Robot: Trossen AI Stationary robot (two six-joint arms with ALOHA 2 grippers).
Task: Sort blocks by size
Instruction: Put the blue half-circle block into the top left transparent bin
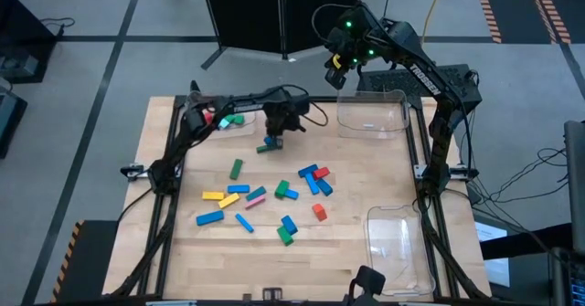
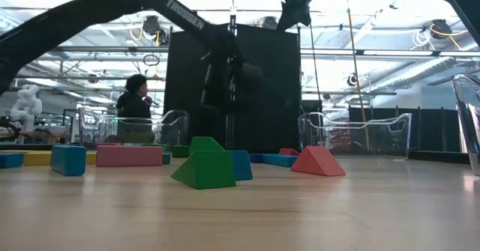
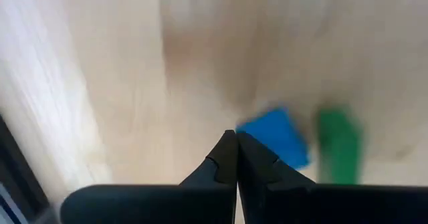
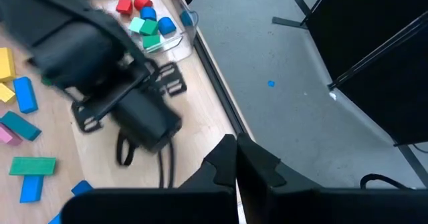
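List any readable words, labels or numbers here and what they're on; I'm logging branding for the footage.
"TROSSEN" on the left arm, in white letters, low view.
White lettering on the right arm, high view: too small to read.
No readable text on the blocks, the trays or the table.

Trays, table and room around the work area

Wooden table [image 1: 366, 251]; a clear plastic tray [image 1: 373, 114] sits on it just below the raised right gripper [image 1: 335, 76], a second clear tray [image 1: 399, 244] well away from it at the near edge. Behind the gripper stands a black panel [image 1: 274, 14]; a person [image 2: 135, 100] sits far off.
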